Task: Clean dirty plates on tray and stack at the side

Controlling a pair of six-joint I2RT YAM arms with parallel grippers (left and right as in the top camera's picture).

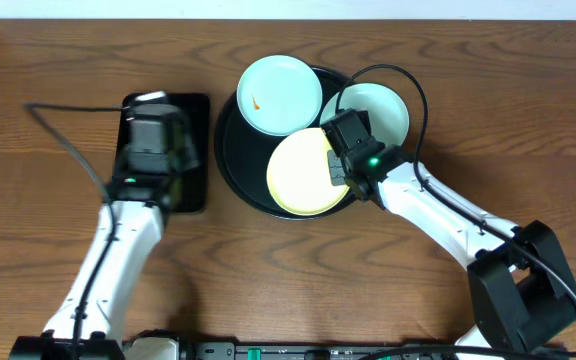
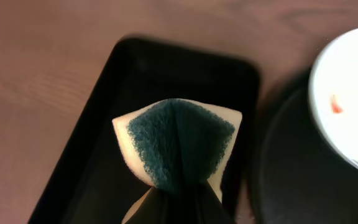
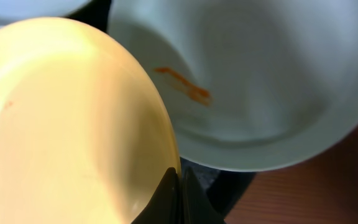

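Two plates lie on the round black tray (image 1: 236,160) in the middle of the tabletop (image 1: 48,60), and a third is either on it or held over it. One turquoise plate (image 1: 278,95) is at the far left of the tray, a second turquoise plate (image 1: 380,108) at the far right, and the yellow plate (image 1: 303,178) nearest the robot. Each turquoise plate carries an orange smear (image 3: 185,84), and the yellow one shows a faint reddish speck (image 3: 7,104). Only the yellow plate looks wiped and none has been stacked at the side, so I judge the job to be under way, with the turquoise plates still to clean and all the stacking left to do. The right hand (image 3: 179,183) is closed at the yellow plate's right rim and pinches it. I cannot tell whether the plate is lifted off the tray. Well to the left, the left hand (image 2: 173,208) grips a green-faced sponge (image 2: 179,143) above the small rectangular tray (image 2: 166,74), apart from every plate.
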